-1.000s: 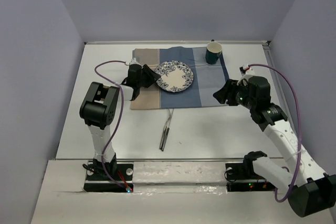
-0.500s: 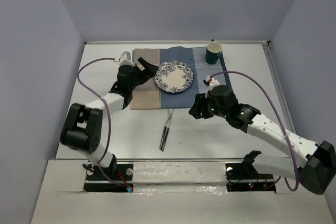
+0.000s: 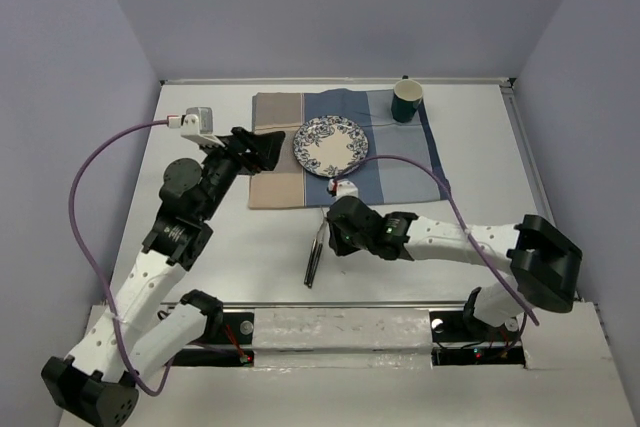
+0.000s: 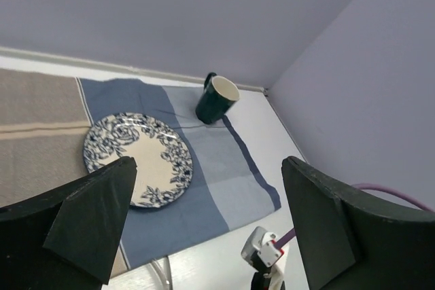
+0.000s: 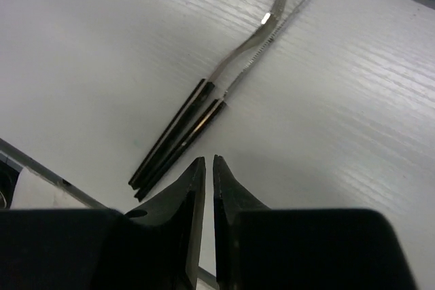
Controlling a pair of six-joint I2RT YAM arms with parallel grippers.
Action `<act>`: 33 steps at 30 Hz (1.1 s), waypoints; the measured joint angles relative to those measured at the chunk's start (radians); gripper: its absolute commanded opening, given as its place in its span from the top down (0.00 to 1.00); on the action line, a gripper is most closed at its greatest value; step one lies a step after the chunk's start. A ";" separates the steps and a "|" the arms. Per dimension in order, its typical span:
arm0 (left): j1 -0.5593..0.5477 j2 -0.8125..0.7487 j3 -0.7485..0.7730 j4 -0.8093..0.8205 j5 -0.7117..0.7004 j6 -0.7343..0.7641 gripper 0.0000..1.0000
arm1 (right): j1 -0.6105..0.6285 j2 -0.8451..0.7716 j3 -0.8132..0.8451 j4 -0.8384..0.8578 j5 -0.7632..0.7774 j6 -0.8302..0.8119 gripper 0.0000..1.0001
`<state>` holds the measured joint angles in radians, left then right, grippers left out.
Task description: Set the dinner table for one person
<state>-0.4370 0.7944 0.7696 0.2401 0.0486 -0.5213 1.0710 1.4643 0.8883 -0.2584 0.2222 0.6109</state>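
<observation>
Dinner table (image 3: 480, 147): white top, spanning the whole work area beneath both arms. A blue-and-tan striped placemat (image 3: 275, 182) lies on its far middle part. A blue-patterned plate (image 3: 331, 145) sits on the placemat, and a dark green mug (image 3: 407, 102) stands at the placemat's far right corner.

Right gripper (image 5: 204, 161): low over the bare tabletop near the placemat's near edge. Its fingers are drawn together with only a sliver between them and hold nothing. Just ahead of the tips lie a fork and knife (image 5: 177, 137) with black handles, side by side on the table. The tips are not touching the table.

Left gripper (image 4: 207, 161): spread wide and empty, raised above the table over the tan left strip of the placemat, facing the plate.
</observation>
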 measured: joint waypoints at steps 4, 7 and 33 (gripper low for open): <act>0.000 -0.063 0.061 -0.104 -0.035 0.114 0.01 | 0.039 0.103 0.089 0.006 0.043 0.023 0.70; 0.000 -0.116 0.050 -0.163 -0.086 0.179 0.01 | 0.056 0.187 0.167 -0.001 0.070 0.036 0.69; -0.001 -0.223 -0.005 -0.225 -0.069 0.258 0.01 | 0.156 0.454 0.451 -0.309 0.268 0.209 0.66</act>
<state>-0.4381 0.5716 0.7650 0.0147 -0.0200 -0.2630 1.2270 1.9179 1.3396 -0.5674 0.4904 0.8200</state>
